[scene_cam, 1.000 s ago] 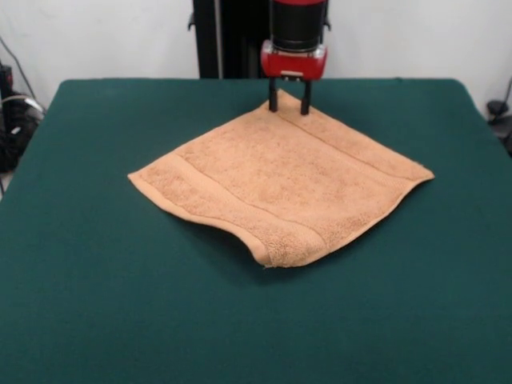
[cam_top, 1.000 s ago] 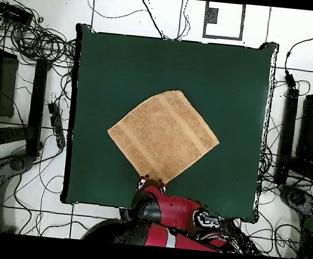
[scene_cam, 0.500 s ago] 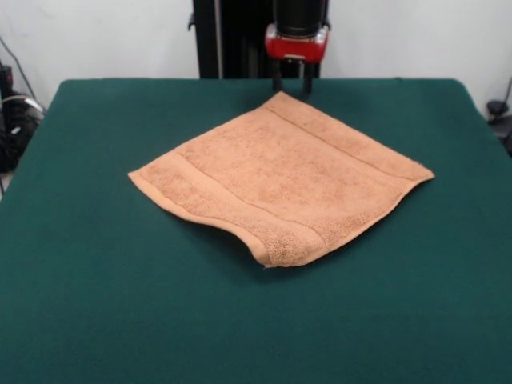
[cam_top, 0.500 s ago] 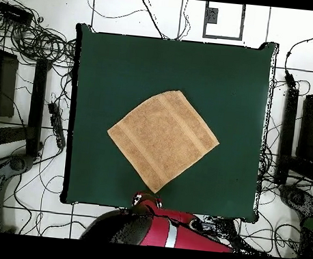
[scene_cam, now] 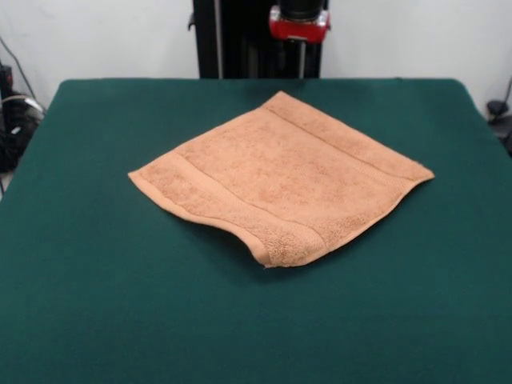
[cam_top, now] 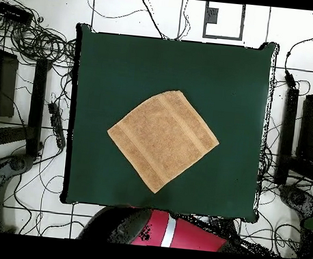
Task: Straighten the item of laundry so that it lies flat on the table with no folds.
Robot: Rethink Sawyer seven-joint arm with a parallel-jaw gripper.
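Red-and-black arm (cam_top: 166, 231) at the table's far edge, pincer (scene_cam: 298, 22) barely visible.

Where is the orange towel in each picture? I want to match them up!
Front view: the orange-tan towel lies spread in the middle of the green table, one corner pointing up toward the robot's black pedestal.
Overhead view: the same towel is a diamond at the table's centre, one corner pointing down toward the red arm.
Shared landmark: the towel corner nearest the robot.
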